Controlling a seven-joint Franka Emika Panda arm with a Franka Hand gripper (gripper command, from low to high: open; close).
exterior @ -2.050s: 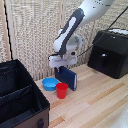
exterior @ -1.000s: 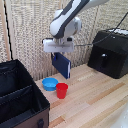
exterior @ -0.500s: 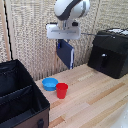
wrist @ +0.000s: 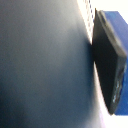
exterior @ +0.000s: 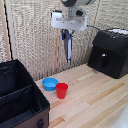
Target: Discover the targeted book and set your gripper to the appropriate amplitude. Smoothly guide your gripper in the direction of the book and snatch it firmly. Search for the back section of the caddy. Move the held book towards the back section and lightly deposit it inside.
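My gripper (exterior: pixel 66 34) is shut on the top of the dark navy book (exterior: pixel 67 47), which hangs edge-on and upright high above the wooden table, well above the red cup (exterior: pixel 61 90). The black fabric caddy (exterior: pixel 19 98) stands at the exterior view's lower left, its divider (exterior: pixel 17 93) splitting it into two compartments, both open on top. The book is off to the right of the caddy, clear of it. In the wrist view the book (wrist: pixel 40 65) fills most of the picture as a dark blur, with one blue-tipped finger (wrist: pixel 112 55) beside it.
A light blue bowl (exterior: pixel 49 83) sits on the table next to the red cup, just right of the caddy. A black hard-shelled appliance (exterior: pixel 109 52) stands at the exterior view's right. A wicker-like wall runs behind.
The arm has lifted the book from the table by the cup to high in the air and turned it edge-on to the camera.
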